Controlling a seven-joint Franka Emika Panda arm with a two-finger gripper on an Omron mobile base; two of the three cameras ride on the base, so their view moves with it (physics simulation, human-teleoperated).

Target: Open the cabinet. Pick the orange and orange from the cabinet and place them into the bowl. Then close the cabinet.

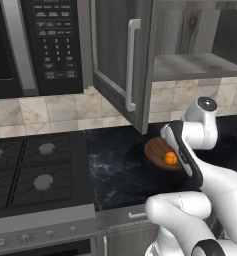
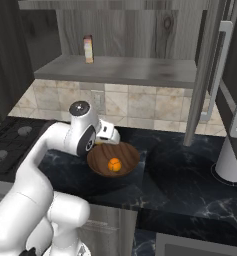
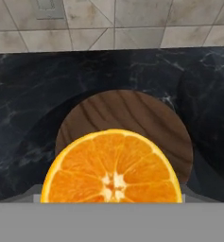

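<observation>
One orange [image 2: 114, 164] shows against the bowl [image 2: 129, 152], near its middle. The same orange [image 3: 112, 168], cut face to the camera, fills the lower hand view directly over the bowl [image 3: 146, 118]. It looks carried between the fingers of the hand, which stand wide, but the fingertips are hidden behind the fruit, so contact is my read, not a sighting.

Progress: cabinet [image 1: 117, 55] open, both doors swung out; orange apparently at the drop point. Left: release it, retract, shut both doors.

Bowl rests on the dark marble tabletop [image 2: 190, 175], roughly centred front to back, below the open cabinet shelf [image 2: 125, 67]. A small box [image 2: 88, 49] stands on that shelf.

Clearance:
- Left door [image 1: 121, 60] hangs out over the tabletop, its lower corner just above and beside the bowl [image 1: 157, 150]. Tight for a lift on that side.
- Right door [image 2: 217, 65] stands edge-on, well apart from the bowl.
- Stove [image 1: 35, 170] to the left, microwave [image 1: 37, 42] above it.
- Open tabletop to the right of the bowl; likely the best exit path.
</observation>
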